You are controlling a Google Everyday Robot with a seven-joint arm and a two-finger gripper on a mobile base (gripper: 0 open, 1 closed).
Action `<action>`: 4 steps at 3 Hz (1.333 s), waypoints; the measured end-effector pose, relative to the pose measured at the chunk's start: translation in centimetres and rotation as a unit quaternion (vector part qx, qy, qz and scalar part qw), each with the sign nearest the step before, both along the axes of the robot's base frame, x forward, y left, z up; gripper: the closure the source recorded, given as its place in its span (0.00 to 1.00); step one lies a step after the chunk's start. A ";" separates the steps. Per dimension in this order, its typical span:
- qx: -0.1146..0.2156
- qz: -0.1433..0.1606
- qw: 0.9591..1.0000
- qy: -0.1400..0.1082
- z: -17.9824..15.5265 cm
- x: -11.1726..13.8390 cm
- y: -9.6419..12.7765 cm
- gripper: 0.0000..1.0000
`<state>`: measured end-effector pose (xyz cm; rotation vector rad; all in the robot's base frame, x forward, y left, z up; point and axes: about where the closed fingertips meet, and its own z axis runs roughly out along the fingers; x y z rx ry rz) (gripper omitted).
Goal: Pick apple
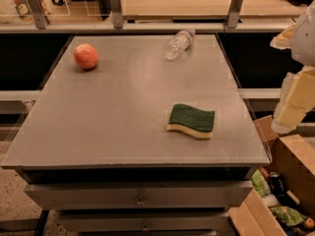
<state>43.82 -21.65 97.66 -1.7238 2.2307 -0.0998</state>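
The apple (86,56) is round and red-pink with paler patches. It sits at the far left of the grey table (118,117). My gripper (291,113) hangs at the right edge of the view, beyond the table's right side and well away from the apple. It holds nothing that I can see. Part of the arm is cut off by the edge of the view.
A clear plastic bottle (179,43) lies on its side at the table's far middle-right. A green and yellow sponge (192,120) lies at the front right. An open cardboard box (285,191) with several items stands on the floor at the lower right. Railings with posts (115,6) run behind the table.
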 end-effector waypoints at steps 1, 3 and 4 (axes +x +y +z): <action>0.005 -0.001 1.000 -0.006 0.1 0.3 0.4 0.00; 0.071 0.022 0.997 -0.019 -1.7 4.9 6.8 0.00; 0.136 0.014 0.990 -0.027 -3.3 7.4 9.4 0.00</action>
